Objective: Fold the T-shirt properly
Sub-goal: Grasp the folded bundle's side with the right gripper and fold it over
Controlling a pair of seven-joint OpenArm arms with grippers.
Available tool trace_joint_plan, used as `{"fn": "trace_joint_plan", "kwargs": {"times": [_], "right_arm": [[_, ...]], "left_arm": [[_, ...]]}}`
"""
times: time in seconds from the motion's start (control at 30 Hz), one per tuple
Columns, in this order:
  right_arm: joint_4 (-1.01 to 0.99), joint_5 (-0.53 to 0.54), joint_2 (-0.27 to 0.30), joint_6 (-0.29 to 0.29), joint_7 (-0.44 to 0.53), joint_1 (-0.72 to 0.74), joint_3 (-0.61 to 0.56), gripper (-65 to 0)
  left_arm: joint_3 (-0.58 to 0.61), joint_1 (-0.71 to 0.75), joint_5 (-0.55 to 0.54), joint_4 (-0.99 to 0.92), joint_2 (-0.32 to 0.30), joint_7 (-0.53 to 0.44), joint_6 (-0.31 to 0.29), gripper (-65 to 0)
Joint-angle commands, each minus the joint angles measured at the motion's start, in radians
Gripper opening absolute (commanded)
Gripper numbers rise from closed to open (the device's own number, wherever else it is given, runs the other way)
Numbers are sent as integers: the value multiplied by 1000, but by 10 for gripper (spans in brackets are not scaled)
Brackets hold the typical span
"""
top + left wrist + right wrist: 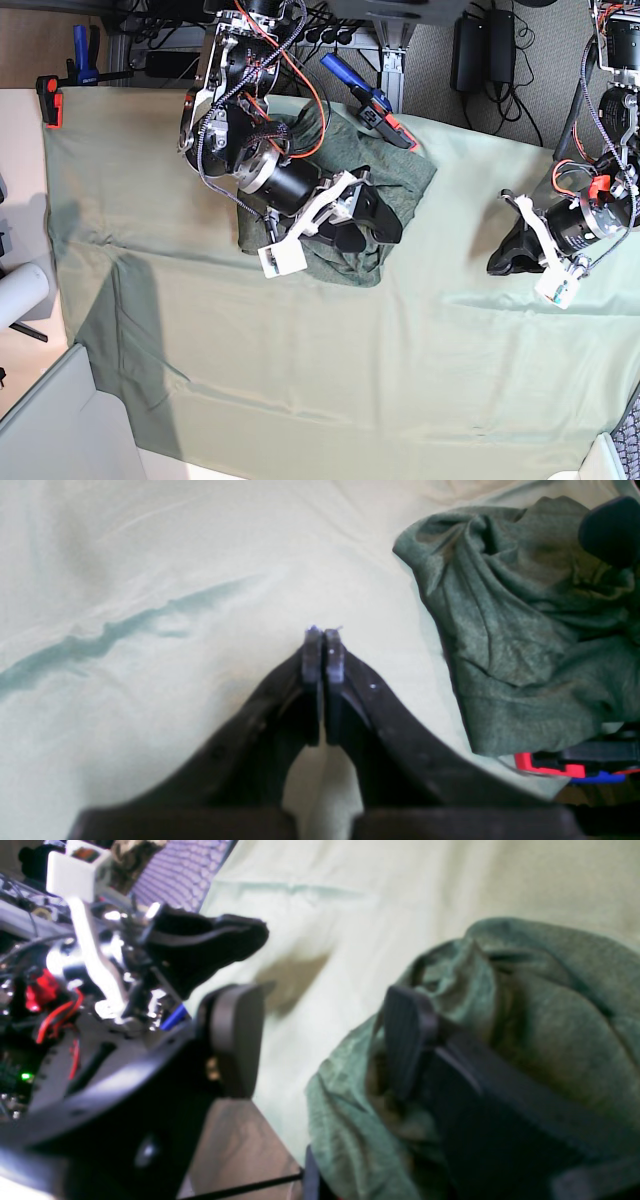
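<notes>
The dark heathered grey-green knit T-shirt lay bunched at the upper centre of the mint-sheeted worktop. The right gripper straddled it with jaws apart, probably seeking a hold; the left gripper waited aside, jaws closed, empty.

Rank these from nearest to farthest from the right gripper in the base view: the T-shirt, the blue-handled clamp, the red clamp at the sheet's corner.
From the right gripper:
1. T-shirt, bunched directly under it near the sheet's far edge.
2. Blue-handled clamp, just beyond the shirt on the far edge.
3. Red clamp, away at the sheet's far corner on the view's left.
</notes>
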Motion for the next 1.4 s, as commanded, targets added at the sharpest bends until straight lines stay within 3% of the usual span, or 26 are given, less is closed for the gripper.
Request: {"fn": "trace_joint_plan", "kwargs": {"times": [0.0,0.27,0.4,0.47,0.53,0.57,0.67,0.77,0.83,0.93,1.13,1.37], "right_arm": [[18,46,-3,8,10,11,-4,-275],[18,76,-3,9,-22,-4,-117,-275],[33,52,1,8,14,10,-130,-278],[58,39,3,8,36,30,-110,-369],[83,6,3,8,38,61,-71,-581],[92,-24,3,8,38,75,-44,-650],[100,-123,24,8,48,117,59,-650],[97,-168,103,8,56,129,148,-650],[84,-163,154,8,53,117,195,-650],[54,-72,215,8,39,63,204,-650],[29,61,235,9,1,-55,110,-650],[29,84,235,9,-11,-98,-162,-650]], "left_arm": [[-5,-13,-28,16,-8,-25,-17,-628],[-5,-14,-46,16,-8,-25,-17,-628],[-5,-13,-46,16,-9,-14,-17,-628],[-5,-13,-46,16,-9,-13,-17,-628],[-5,-13,-47,16,-8,-13,-17,-628],[-5,-13,-47,16,-8,-13,-17,-628],[-5,-13,-47,16,-8,-13,-17,-628],[-5,-13,-47,16,-9,-13,-17,-628],[-5,-13,-48,16,-8,-13,-17,-628],[-5,-13,-47,16,-8,-1,-17,-628],[-5,-13,-47,16,-5,6,-17,-628],[91,-7,-32,16,-6,27,-17,-628]]}}
